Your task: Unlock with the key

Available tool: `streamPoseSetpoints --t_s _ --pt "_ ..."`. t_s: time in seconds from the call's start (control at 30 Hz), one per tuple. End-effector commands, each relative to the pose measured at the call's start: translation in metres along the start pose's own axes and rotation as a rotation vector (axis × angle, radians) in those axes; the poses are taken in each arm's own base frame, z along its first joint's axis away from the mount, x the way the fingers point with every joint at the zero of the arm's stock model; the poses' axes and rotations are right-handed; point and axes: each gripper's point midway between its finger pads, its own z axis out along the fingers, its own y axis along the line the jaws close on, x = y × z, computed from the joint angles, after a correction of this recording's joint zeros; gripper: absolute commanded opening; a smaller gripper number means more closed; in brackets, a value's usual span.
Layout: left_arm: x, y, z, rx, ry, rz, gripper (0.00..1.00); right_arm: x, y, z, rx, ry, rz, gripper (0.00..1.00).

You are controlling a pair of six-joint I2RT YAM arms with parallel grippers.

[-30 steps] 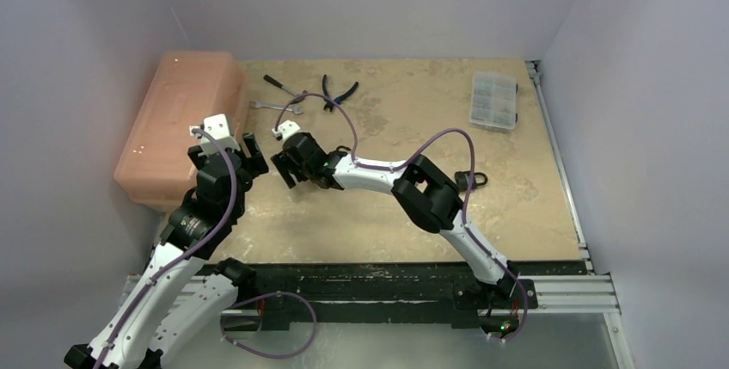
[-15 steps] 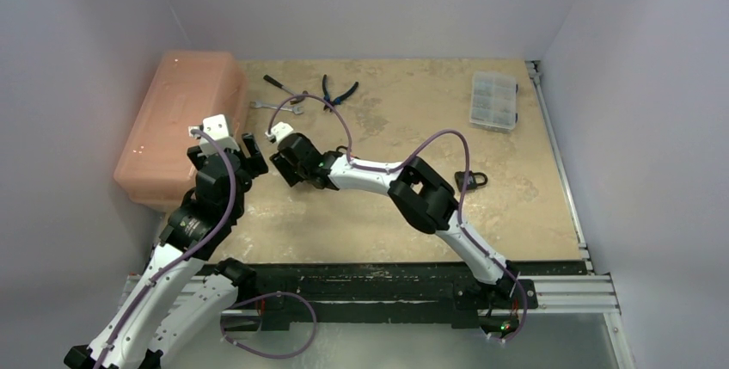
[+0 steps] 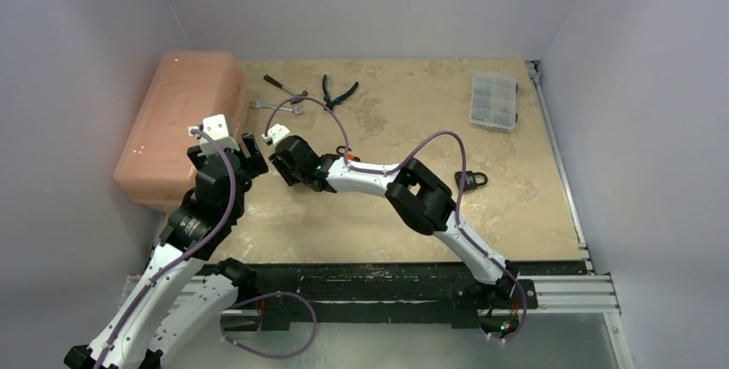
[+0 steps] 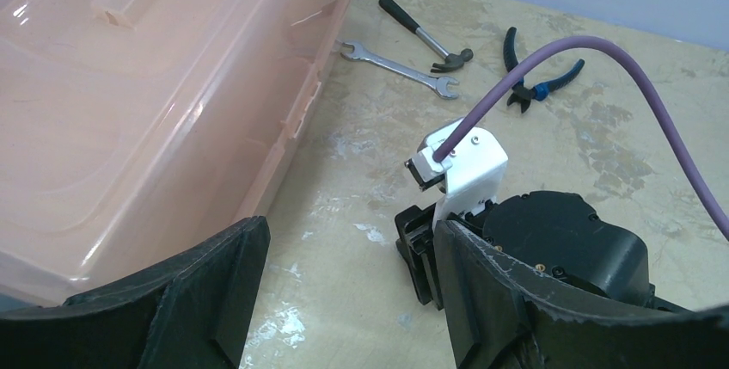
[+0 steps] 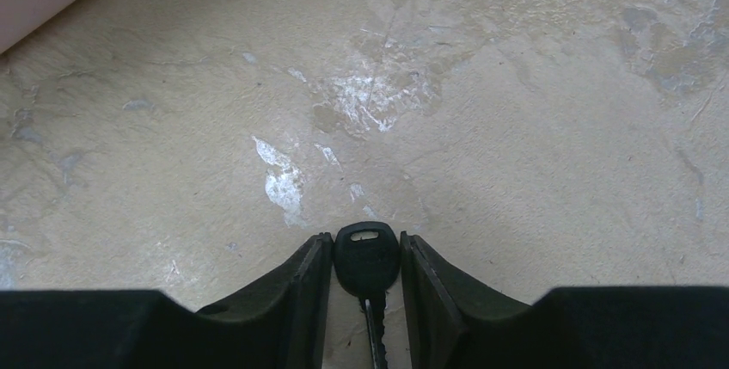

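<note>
I am working the pick-up step: my right hand (image 5: 365, 244) is reaching far across to the left side of the surface (image 5: 533, 128) and is pinching the key (image 5: 367, 257) by its head, one finger pressing each flank. My left hand (image 4: 348, 240) is hovering just beside it with its fingers spread wide and nothing between them, next to the pink storage box (image 4: 129, 85).

The key is small, with a rounded black head and a slot near its top edge. A thin metal blade is running back between the fingers toward the wrist camera. Whether it is lifting or resting on the surface, I cannot tell from these views.

The padlock (image 3: 471, 180) is lying flat, well apart from the key, over on the right side of the surface beyond the right arm's elbow. I am judging that the blade is pointing the wrong way for insertion from this grip. So I am planning to pass the key to the open left hand or regrip it, then carry it to the padlock. The head being thin, I am expecting it to twist easily.
</note>
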Motion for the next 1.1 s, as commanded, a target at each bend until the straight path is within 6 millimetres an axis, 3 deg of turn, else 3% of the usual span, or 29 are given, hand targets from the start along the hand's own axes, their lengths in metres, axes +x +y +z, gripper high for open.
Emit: streamPoseSetpoints --t_s 0.0,0.1,0.27,0.47,0.63,0.77,1.0,1.07 --pt "-0.005 0.0 0.002 0.0 -0.026 -0.004 0.75 0.045 -0.005 -0.005 0.008 0.125 -0.033 0.45" --pt "-0.006 0.0 0.001 -0.001 -0.026 -0.004 0.75 0.044 -0.006 -0.009 0.006 0.122 -0.031 0.49" --pt "-0.006 0.001 0.001 -0.002 -0.026 -0.004 0.75 0.05 -0.005 -0.007 -0.007 0.134 -0.026 0.46" --pt "-0.005 0.001 0.001 -0.002 -0.025 -0.003 0.75 0.059 -0.001 -0.004 -0.029 0.153 -0.02 0.29" --pt "-0.005 0.0 0.002 0.0 -0.024 -0.003 0.75 0.053 0.0 -0.013 -0.04 0.14 -0.008 0.18" --pt "-0.004 -0.001 0.002 0.007 -0.02 0.001 0.75 0.03 0.004 -0.035 -0.083 0.075 0.016 0.17" --pt "-0.003 -0.006 0.002 0.033 -0.016 0.0 0.75 -0.017 0.002 -0.091 -0.125 -0.066 0.087 0.16" --pt "-0.001 -0.012 0.001 0.069 -0.012 0.002 0.75 -0.022 0.0 -0.105 -0.134 -0.09 0.104 0.16"
